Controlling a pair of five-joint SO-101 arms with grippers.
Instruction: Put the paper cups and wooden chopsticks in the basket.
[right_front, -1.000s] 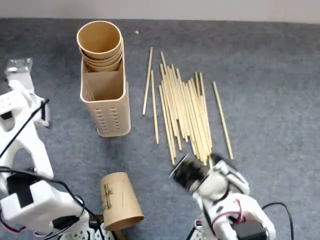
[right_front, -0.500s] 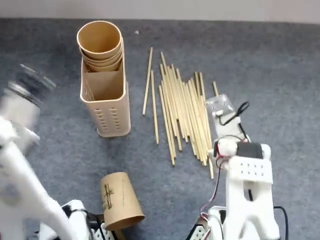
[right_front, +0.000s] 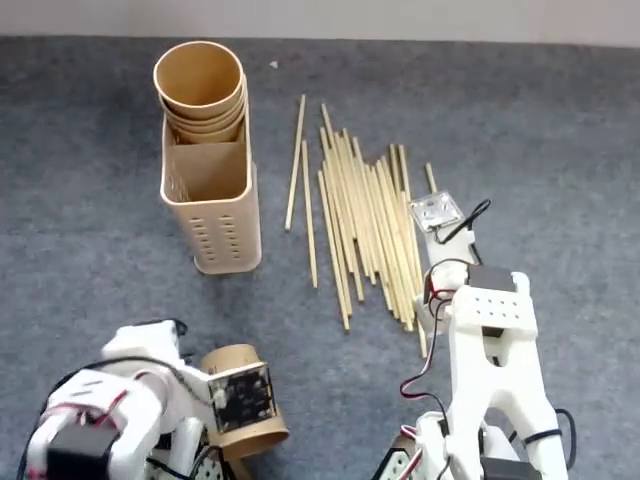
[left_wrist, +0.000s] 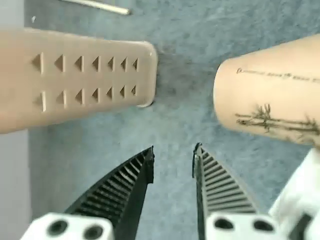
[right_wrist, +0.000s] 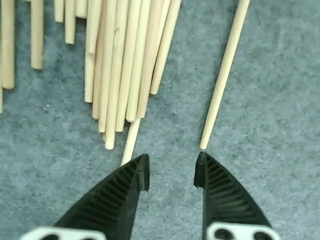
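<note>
Task partly complete. A stack of cups (right_front: 200, 85) sits in the basket (right_front: 210, 215); the compartment beside the stack looks empty. One loose cup (right_front: 232, 360) lies on its side on the carpet, in front of the basket and apart from it. The chopsticks (right_front: 365, 225) lie spread on the carpet beside the basket, none visibly inside it. The left gripper (left_wrist: 172, 155), jaws parted and empty, hangs just beside the loose cup, facing the carpet. The right gripper (right_wrist: 171, 167), likewise parted and empty, hangs over the chopstick ends farthest from the basket. Left to do: one cup and all chopsticks.
</note>
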